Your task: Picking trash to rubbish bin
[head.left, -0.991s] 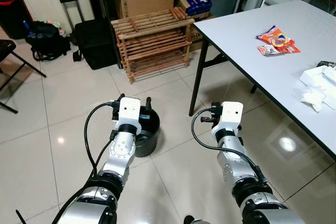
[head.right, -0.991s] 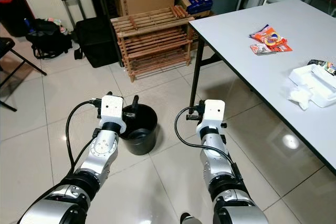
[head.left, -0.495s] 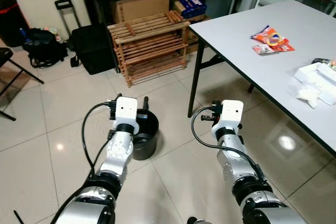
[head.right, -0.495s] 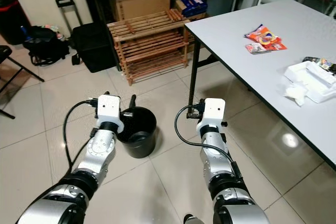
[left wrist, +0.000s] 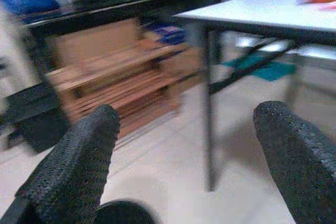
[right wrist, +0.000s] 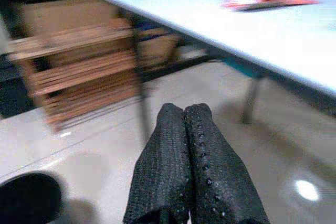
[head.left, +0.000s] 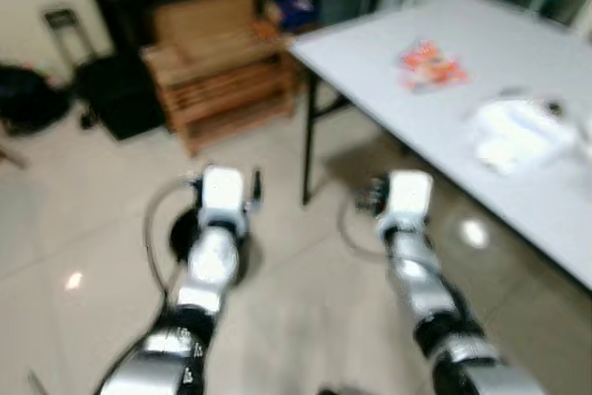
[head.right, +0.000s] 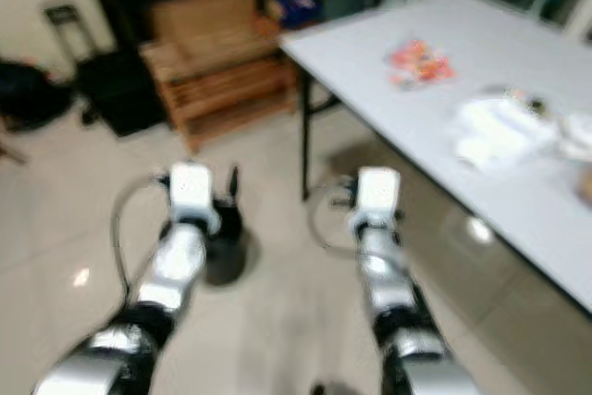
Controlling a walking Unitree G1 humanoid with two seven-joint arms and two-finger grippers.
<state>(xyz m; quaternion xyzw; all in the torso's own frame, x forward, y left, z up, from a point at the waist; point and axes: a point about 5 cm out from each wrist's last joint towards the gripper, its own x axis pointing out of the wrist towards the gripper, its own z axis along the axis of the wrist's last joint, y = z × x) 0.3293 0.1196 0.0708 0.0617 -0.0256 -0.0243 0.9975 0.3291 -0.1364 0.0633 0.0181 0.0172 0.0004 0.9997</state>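
Nothing is held: the left gripper (left wrist: 184, 145) is spread wide, the right gripper (right wrist: 189, 166) pressed closed and empty. The orange wrappers (head.left: 430, 62) lie far right on the table (head.left: 370, 53); the bin (head.right: 225, 245) stands near left. All picking remains.

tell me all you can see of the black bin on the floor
The black bin is a small round bucket, plastic by its look, standing upright on the pale tiled floor between the wooden rack and the robot. It sits near the leg of the white table, apart from it. The left claw hovers above its rim, fingers spread open, touching nothing. The left arm covers part of it. Blur hides its contents. The left wrist view catches its dark rim.
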